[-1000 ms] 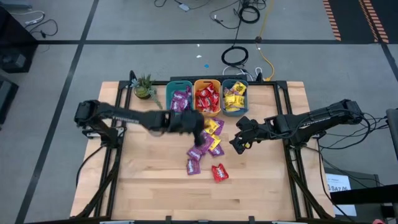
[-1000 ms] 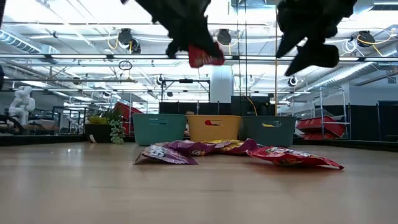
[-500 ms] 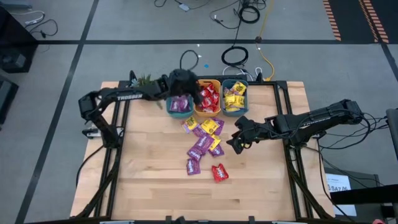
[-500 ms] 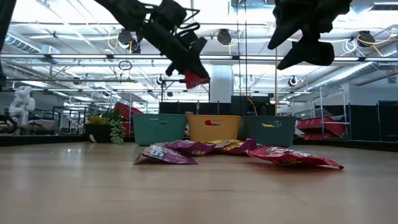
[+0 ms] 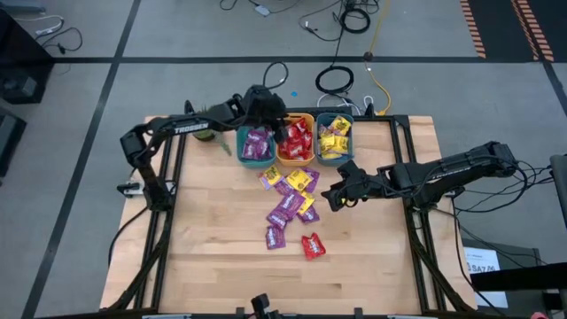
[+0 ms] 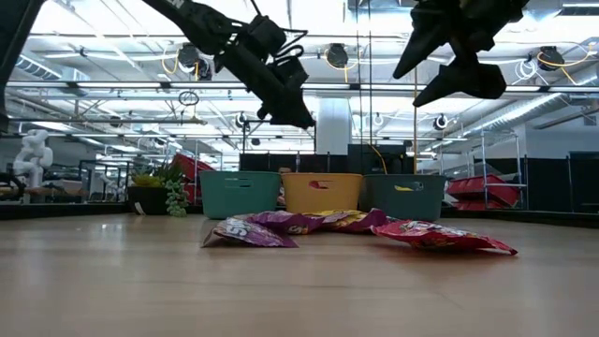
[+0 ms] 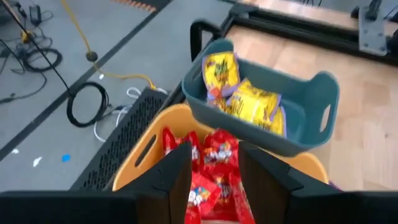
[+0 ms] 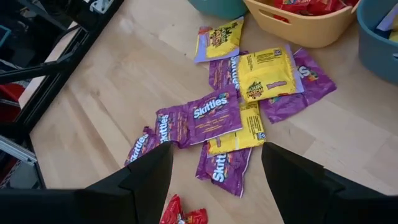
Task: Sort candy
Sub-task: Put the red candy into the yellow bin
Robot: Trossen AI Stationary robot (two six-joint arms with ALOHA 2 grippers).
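Loose purple, yellow and red candy packets lie flat in a pile mid-table, also seen in the right wrist view. One red packet lies nearer the front. At the far edge stand three bins in a row: purple packets in the teal one, red in the orange one, yellow in the blue-grey one. My left gripper hangs open over the orange bin's red packets, holding nothing. My right gripper hovers open above the pile's right side, clear of it.
A small potted plant stands at the far left beside the bins. Bare wood lies left, right and in front of the pile. Black frame rails run along the table's sides.
My left gripper has swung from above the pile toward the far edge, carrying a red packet, and now hangs over the orange bin. Its fingers have opened and the packet is gone from them. My right gripper has rolled slightly in place.
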